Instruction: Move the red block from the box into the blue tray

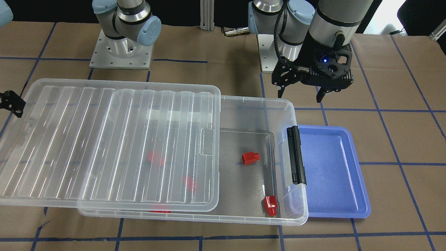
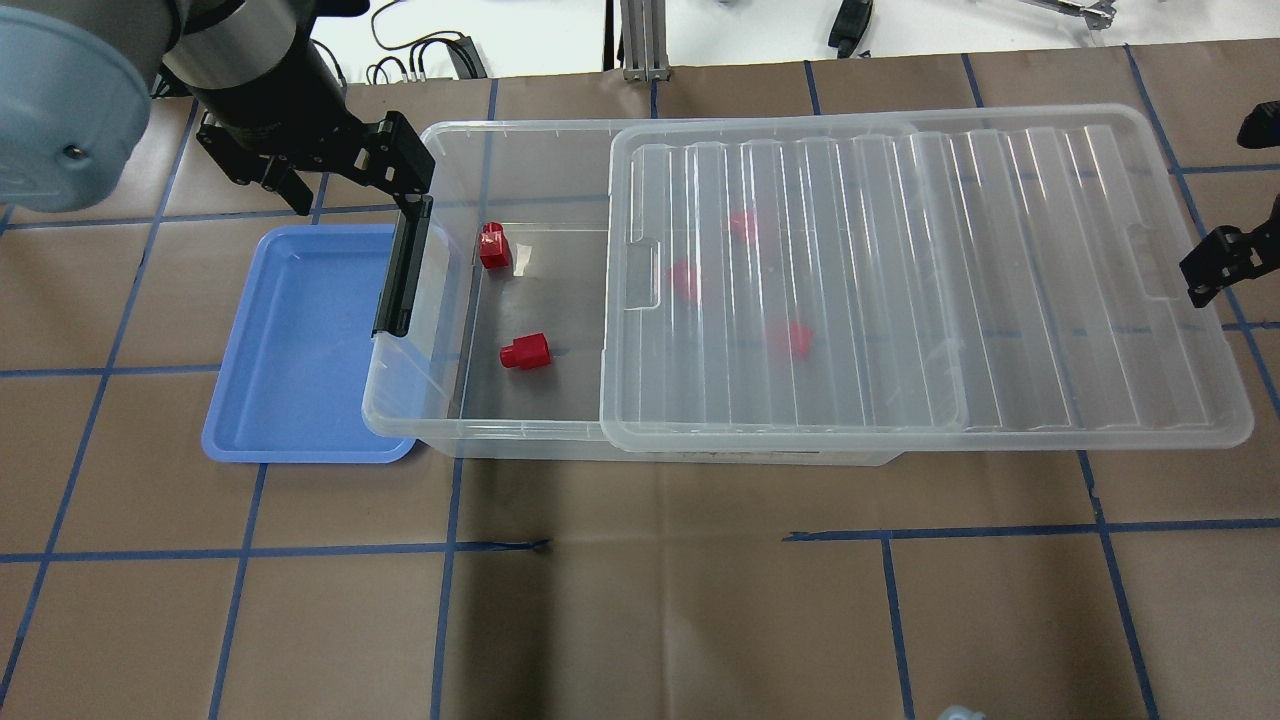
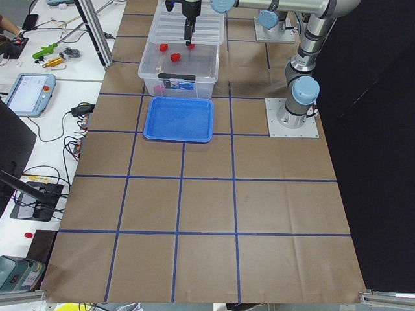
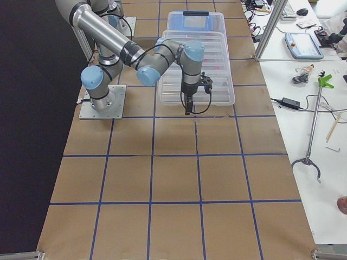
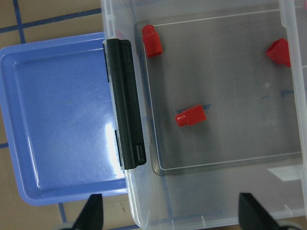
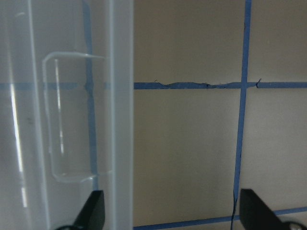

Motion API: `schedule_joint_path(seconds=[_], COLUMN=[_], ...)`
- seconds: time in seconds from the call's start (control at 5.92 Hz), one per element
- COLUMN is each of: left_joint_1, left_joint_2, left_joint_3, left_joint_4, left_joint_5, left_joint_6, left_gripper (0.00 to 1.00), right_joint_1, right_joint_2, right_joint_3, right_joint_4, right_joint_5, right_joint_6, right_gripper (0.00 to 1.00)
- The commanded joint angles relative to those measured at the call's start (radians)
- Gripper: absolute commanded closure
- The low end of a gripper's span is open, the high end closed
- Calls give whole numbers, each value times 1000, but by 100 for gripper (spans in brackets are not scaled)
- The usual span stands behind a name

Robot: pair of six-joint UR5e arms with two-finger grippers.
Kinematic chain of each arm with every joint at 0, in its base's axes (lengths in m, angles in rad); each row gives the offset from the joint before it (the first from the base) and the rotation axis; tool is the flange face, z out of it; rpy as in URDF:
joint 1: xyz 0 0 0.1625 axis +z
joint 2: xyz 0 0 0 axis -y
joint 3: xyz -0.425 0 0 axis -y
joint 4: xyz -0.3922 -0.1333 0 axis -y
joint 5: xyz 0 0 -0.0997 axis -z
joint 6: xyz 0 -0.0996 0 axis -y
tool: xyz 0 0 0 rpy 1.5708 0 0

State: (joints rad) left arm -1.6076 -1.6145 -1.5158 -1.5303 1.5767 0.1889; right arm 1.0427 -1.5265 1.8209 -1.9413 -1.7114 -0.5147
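Observation:
The clear box [image 1: 258, 100] lies lengthwise on the table, and its ribbed lid [image 1: 104, 139] is slid toward my right side, so the end by the black latch [image 1: 296, 155] is uncovered. Two red blocks [image 1: 251, 158] [image 1: 270, 205] lie in the uncovered part. Others show blurred under the lid [image 2: 742, 225]. The blue tray [image 1: 331, 167] is empty and touches the latch end. My left gripper [image 1: 299, 97] is open and empty, hovering above the box's near corner beside the tray. In the left wrist view [image 5: 172, 213] it looks down on both blocks. My right gripper [image 6: 172, 211] is open and empty at the lid's far end.
Brown paper with blue tape lines covers the table [image 2: 640, 600]. The lid [image 2: 900, 280] overhangs the box's end near my right gripper [image 2: 1235, 195]. The arm bases [image 1: 120, 52] stand behind the box.

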Motion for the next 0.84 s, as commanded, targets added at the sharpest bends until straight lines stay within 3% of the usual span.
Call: schedule_joint_path(seconds=[0.0, 0.34, 0.51, 0.68], left_joint_1=[-15, -22, -22, -25], left_joint_2=[-21, -34, -68, -120], left_joint_3=[-53, -119, -168, -199], left_joint_4=[4, 57, 147, 264], left_joint_5=[2, 0, 6, 8], left_joint_6=[337, 806, 924, 1049], left_gripper=[3, 3, 3, 3], right_joint_1=[118, 325, 408, 486], right_joint_2=[-101, -75, -48, -29], right_joint_3=[-73, -254, -297, -311], right_joint_4=[178, 402, 413, 407], right_joint_5=[44, 178, 223, 213], right_joint_6=[242, 681, 825, 922], right_gripper=[0, 0, 0, 0])
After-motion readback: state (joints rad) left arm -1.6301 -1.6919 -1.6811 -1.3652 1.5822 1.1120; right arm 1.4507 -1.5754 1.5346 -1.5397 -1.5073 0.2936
